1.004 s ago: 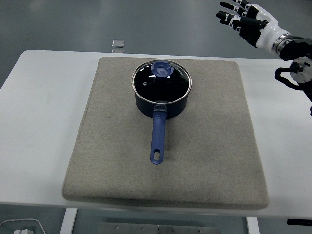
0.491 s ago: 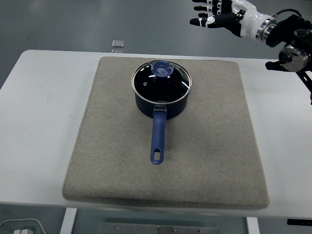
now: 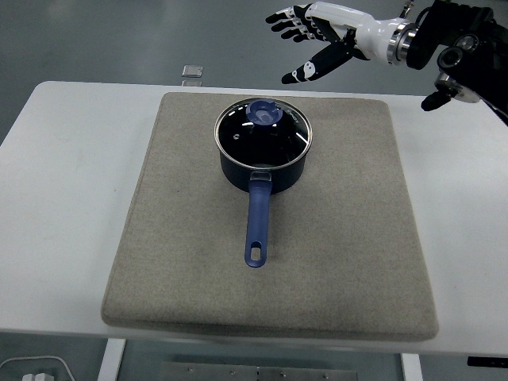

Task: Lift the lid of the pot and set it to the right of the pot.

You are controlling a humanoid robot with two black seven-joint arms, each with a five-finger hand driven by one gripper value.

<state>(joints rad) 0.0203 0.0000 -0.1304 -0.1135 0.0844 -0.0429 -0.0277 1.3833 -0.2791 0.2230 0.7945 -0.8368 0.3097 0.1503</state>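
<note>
The right hand [image 3: 317,36] hangs in the air over the far edge of the surface [image 3: 67,159], its fingers [image 3: 290,17] spread wide and holding nothing. It sits up and to the far right of the pot [image 3: 263,155], well apart from it, with the palm turned roughly toward the lid [image 3: 263,131]. The glass lid is seated on the pot, its blue knob [image 3: 263,113] on top near the middle. The pot stands on a grey mat [image 3: 349,238], its blue handle [image 3: 256,226] pointing toward the near edge. A small flat object [image 3: 191,73] lies on the floor beyond the surface. By the look of it, nothing of the task is done: reaching the knob, gripping, lifting and setting the lid on the mat to the pot's right all remain.
</note>
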